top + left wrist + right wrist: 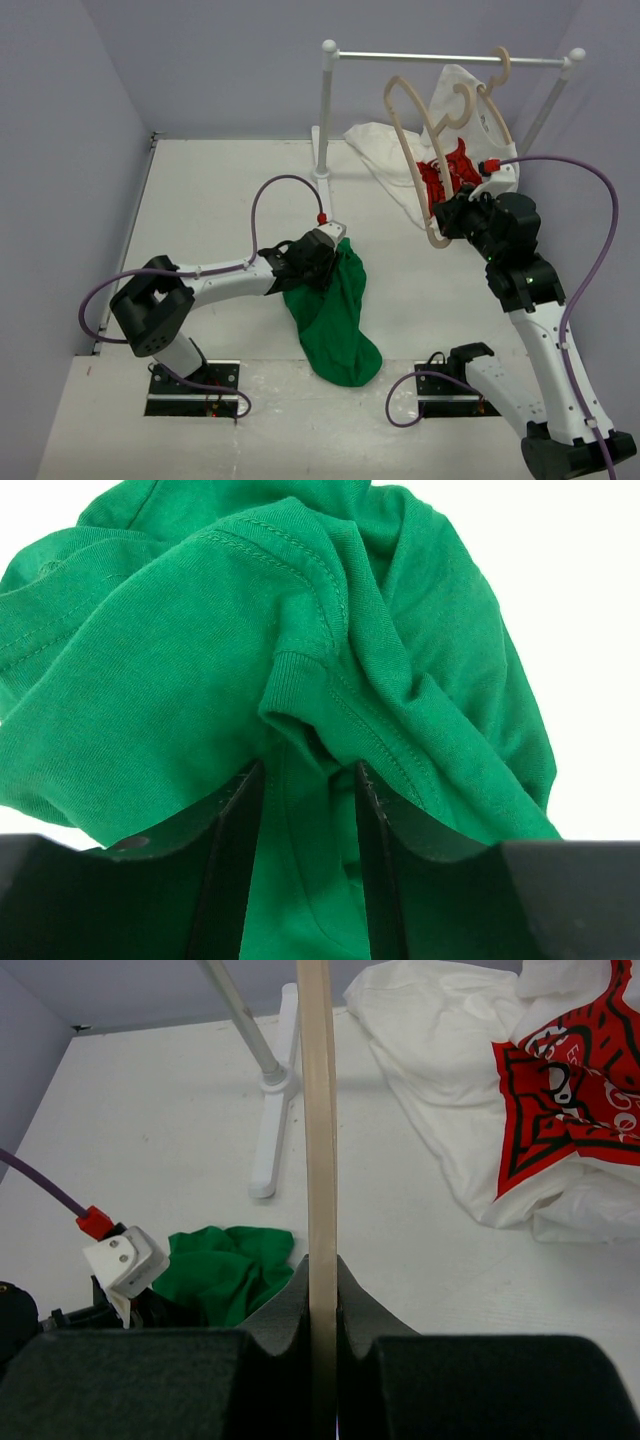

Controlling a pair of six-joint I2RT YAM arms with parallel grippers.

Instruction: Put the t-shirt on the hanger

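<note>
**L is open over the tee, R has the hanger, the two not yet joined**

L gripper (306,776): jaws partway open just above a fold of the green t-shirt (200,660), not gripping it yet. The fold looks like the ribbed collar edge, but can't be sure. The tee lies under the gripper on the table (220,190), in front of the clothes rack (440,57).

R gripper (320,1285): clamped tight on one thin bar of the wooden hanger (319,1110). It holds the hanger up in the air just in front of the rack's right half, hook end toward the rail. Tee and hanger are well apart.

Risks, as judged:
- L pinch may end up shallow and wide, so cloth could slide out on a lift.
- If the fold is several layers and not just the collar, the neck opening won't spread and the hanger arm won't enter.
- The thin bar could pivot in R's jaws when cloth drags on it.
- The white shirt w/ red graphic (400,170) hangs on the rack right behind the hanger, so a swing could snag it.

Views: L wrist shows cloth beneath the open fingers. Only R wrist shows the bar seated in the jaws. The top cam and R wrist show the gap between tee and hanger.
</note>
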